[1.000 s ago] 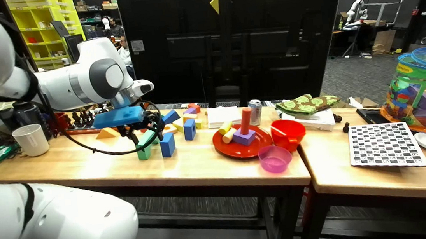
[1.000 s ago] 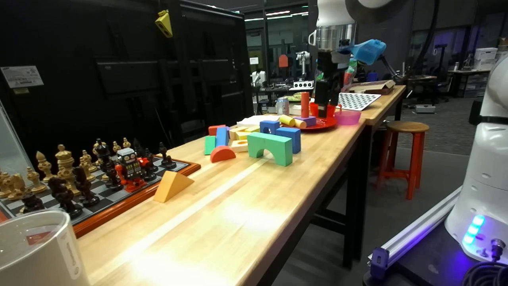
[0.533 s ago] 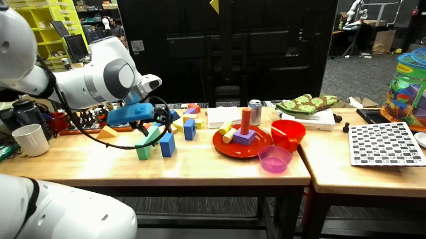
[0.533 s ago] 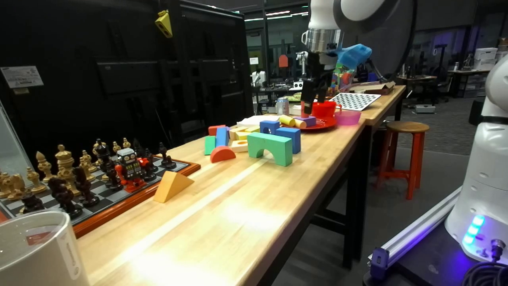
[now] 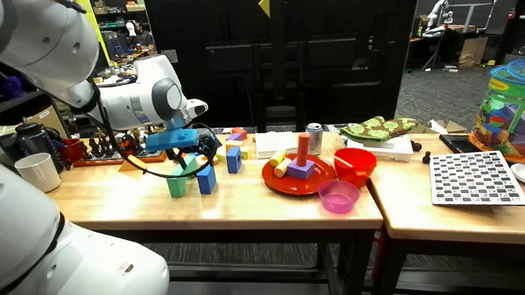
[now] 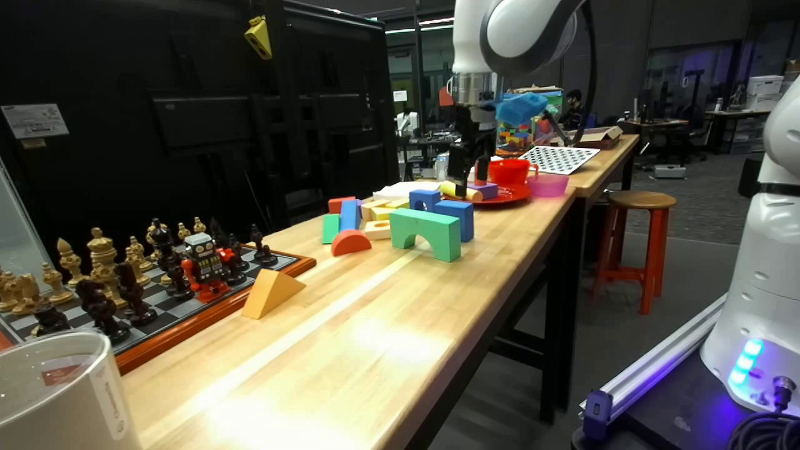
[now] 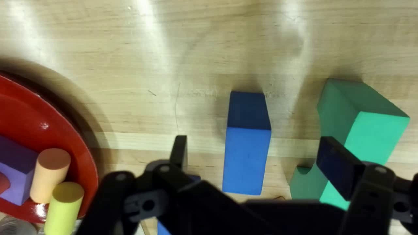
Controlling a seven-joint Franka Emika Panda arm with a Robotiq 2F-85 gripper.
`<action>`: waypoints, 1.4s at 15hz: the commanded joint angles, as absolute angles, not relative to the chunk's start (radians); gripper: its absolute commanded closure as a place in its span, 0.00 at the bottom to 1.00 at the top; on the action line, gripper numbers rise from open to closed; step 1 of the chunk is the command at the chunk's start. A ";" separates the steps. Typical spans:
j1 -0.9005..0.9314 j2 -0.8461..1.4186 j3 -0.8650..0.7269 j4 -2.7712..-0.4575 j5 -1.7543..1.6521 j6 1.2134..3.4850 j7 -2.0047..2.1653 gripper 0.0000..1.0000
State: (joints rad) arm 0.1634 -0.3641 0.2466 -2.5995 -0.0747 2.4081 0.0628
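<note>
My gripper point(image 7: 257, 156) stands open above the table, its jaws well apart with nothing held. Between and below the fingers, in the wrist view, is an upright blue block point(image 7: 246, 160). The right finger overlaps a green arch block point(image 7: 378, 137) in that view; contact cannot be judged. In both exterior views the gripper point(image 5: 194, 155) point(image 6: 472, 181) is over the block group, with the blue block point(image 5: 207, 179) point(image 6: 459, 219) close to the green arch point(image 5: 177, 187) point(image 6: 437, 226). A blue block with a hole point(image 5: 234, 160) stands nearby; the gripper partly hides a blue piece in the wrist view.
A red plate point(image 5: 290, 190) bears a purple block point(image 5: 301, 170), a red cylinder point(image 5: 302, 148) and two small cylinders. Beside it are a red cup point(image 5: 355, 165), a pink bowl point(image 5: 339, 198) and a can point(image 5: 314, 137). A chessboard point(image 6: 181, 328) and mug point(image 6: 62, 387) stand opposite.
The gripper has shifted sideways in both exterior views, and it sits lower in an exterior view. Its jaws have stayed apart. The blocks, plate and cup have not moved.
</note>
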 commanded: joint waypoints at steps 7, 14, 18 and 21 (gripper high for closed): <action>0.160 -0.106 0.259 -2.447 -0.225 2.399 0.214 0.00; 0.169 -0.056 0.237 -2.417 -0.243 2.399 0.235 0.48; 0.170 -0.067 0.231 -2.422 -0.244 2.404 0.242 0.79; 0.174 -0.114 0.234 -2.452 -0.236 2.400 0.270 0.84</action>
State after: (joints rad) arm 0.1635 -0.0584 0.2379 -2.4223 -0.2153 2.4081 0.2252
